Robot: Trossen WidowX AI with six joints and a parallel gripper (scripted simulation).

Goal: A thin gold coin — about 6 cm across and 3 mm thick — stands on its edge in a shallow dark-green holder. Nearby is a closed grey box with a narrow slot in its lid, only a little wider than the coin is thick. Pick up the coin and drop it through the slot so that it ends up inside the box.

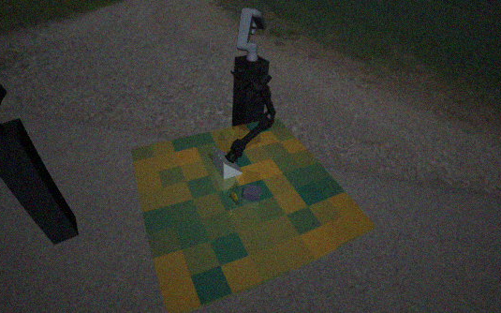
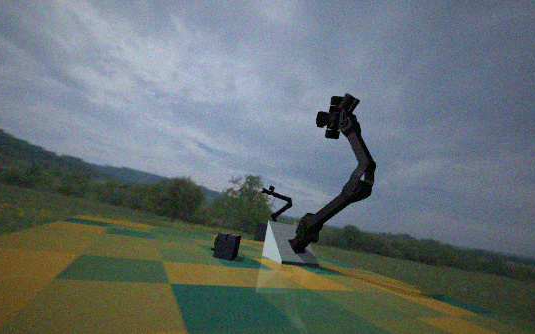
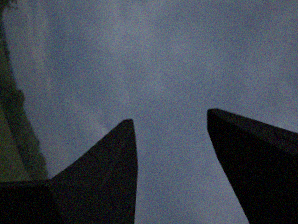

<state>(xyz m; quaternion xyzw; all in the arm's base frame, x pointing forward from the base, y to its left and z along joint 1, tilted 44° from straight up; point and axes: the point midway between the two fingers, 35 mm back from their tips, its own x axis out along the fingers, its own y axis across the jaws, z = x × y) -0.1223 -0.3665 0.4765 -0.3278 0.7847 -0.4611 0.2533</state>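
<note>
The gold coin (image 1: 234, 197) is a small yellow shape on the mat; its holder is too dark to make out against the green squares. The grey box (image 1: 252, 192) (image 2: 227, 247) sits close beside the coin. Its slot cannot be made out clearly. In the wrist view my gripper (image 3: 170, 123) is partly open, with only sky between the two dark fingers. In the exterior view the hand is high above the mat, well away from the coin and the box.
The arm's base stands on a pale wedge (image 1: 230, 171) (image 2: 271, 247) on the yellow and green checkered mat (image 1: 268, 244) (image 2: 121, 270). Behind the mat a dark pedestal (image 1: 243, 105) carries a white arm (image 1: 244, 30). Another dark pedestal (image 1: 29, 178) with a dark arm stands at the left.
</note>
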